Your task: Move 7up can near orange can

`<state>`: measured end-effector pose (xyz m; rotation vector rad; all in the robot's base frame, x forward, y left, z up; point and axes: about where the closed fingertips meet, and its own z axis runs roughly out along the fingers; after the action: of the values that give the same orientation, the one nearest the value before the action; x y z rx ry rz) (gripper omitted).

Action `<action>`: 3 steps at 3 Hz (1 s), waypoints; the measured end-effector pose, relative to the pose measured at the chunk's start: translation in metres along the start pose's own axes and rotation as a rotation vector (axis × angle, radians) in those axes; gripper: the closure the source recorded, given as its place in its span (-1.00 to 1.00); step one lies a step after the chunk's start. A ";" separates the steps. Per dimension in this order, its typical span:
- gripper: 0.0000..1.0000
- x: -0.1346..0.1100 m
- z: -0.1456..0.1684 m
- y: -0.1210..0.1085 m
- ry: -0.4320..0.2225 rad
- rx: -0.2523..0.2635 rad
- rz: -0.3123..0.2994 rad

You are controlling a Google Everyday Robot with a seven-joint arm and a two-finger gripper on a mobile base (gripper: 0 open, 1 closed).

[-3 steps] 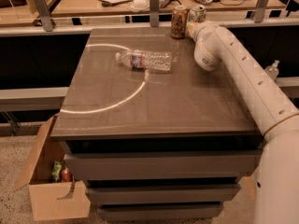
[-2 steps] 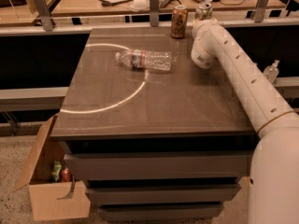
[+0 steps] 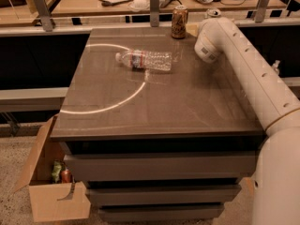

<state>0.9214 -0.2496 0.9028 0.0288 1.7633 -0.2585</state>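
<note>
The orange can (image 3: pixel 179 21) stands upright at the far edge of the grey table (image 3: pixel 154 107), right of centre. Only the shiny silver top of the 7up can (image 3: pixel 213 13) shows, at the far right corner, peeking over my white arm (image 3: pixel 234 50). It is about a can's width to the right of the orange can. My gripper is at that far right corner by the 7up can, hidden behind the arm's rounded wrist housing (image 3: pixel 207 46).
A clear plastic bottle (image 3: pixel 145 60) lies on its side at the table's middle back. A railing with metal posts (image 3: pixel 154 6) runs behind the table, with a cluttered counter beyond. An open cardboard box (image 3: pixel 51 186) sits on the floor at the left.
The arm's wrist and the 7up can's top have shifted a little to the right. The orange can and the bottle have not moved.
</note>
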 end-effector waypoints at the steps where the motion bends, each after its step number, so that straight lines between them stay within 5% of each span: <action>1: -1.00 0.002 -0.016 -0.010 0.061 -0.017 0.004; 3: -1.00 0.016 -0.070 -0.069 0.060 -0.043 -0.052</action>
<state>0.8390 -0.3054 0.9112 -0.0411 1.8302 -0.2595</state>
